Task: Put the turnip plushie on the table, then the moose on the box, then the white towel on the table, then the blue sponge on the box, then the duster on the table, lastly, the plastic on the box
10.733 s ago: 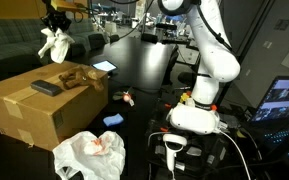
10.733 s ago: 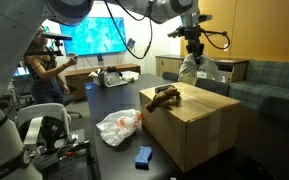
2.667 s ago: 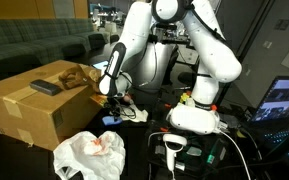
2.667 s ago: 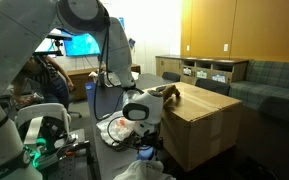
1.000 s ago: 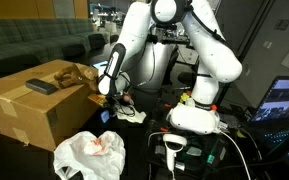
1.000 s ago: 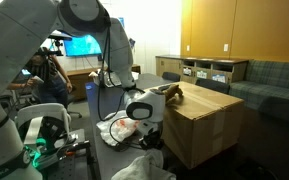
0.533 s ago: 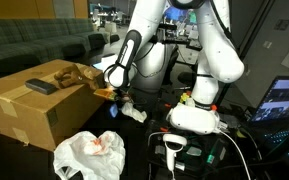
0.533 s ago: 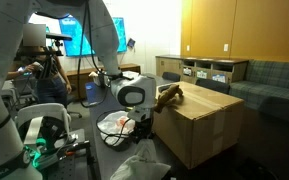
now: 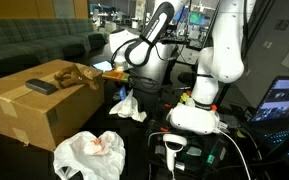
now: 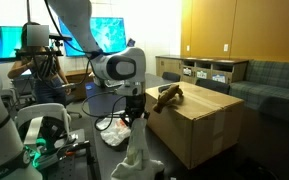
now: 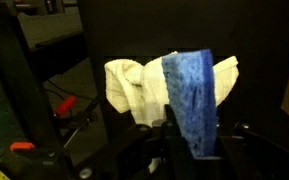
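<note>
Your gripper (image 10: 136, 115) looks clenched on the sponge (image 11: 189, 95), held in the air beside the box (image 9: 34, 110). The towel (image 11: 134, 90) seems caught in the same grasp and hangs under it in both exterior views. If you go to the box like this, the towel may land there too. The sponge may also slip, because cloth lies against it.

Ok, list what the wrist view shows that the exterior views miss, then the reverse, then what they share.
Wrist view only: a close look at the blue sponge held in the gripper, hanging in front of the white towel. Exterior views only: most of the cardboard box with the moose on top, the plastic bag, and the arm. Shared: the blue sponge and the white towel, below the gripper.
</note>
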Motion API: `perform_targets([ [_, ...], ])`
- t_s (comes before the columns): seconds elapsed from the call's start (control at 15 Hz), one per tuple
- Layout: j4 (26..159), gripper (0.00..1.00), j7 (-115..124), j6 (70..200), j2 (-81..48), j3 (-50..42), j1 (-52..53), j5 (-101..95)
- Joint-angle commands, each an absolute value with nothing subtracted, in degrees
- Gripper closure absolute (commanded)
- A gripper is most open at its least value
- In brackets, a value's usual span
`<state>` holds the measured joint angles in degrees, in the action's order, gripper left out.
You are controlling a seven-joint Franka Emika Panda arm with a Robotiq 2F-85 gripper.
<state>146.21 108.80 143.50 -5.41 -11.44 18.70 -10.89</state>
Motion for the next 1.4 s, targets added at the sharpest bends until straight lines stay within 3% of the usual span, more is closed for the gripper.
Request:
perform_targets([
  [0.0, 150.66, 0.96, 100.03, 143.71, 7.45, -6.15, 11.08, -8.67],
  [0.4, 147.36, 0.96, 73.78, 143.89, 14.51, -3.02, 7.76, 9.43],
  [1.0, 141.46, 0.97, 35.71, 141.88, 14.5, -3.62, 9.96, 37.21],
  [1.33, 141.23, 0.97, 14.13, 137.66, 13.71, -13.67, 17.8, 53.48],
])
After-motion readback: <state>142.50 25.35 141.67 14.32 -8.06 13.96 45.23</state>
